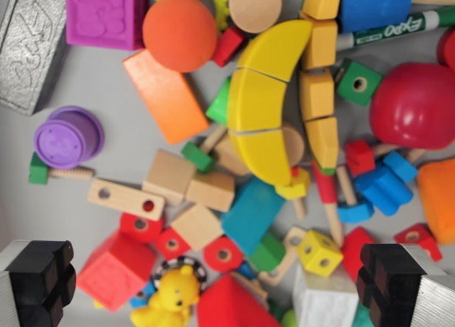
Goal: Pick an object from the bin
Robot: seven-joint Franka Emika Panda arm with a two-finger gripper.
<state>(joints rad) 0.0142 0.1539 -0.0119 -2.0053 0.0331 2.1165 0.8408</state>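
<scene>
Gripper (pixel 217 284) hovering above the bin (pixel 106 121), fingers spread wide, nothing held. Best target: teal block (pixel 250 213), just ahead between the fingertips (crowded by wooden cubes (pixel 192 199)). Descend straight, centre, straddle its narrow sides before closing.

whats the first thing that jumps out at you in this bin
The big curved yellow wooden banana, sliced into segments, dominates the centre of the wrist view. The glossy red ball at the right edge and the matte orange ball near the top come next, amid scattered blocks.
</scene>
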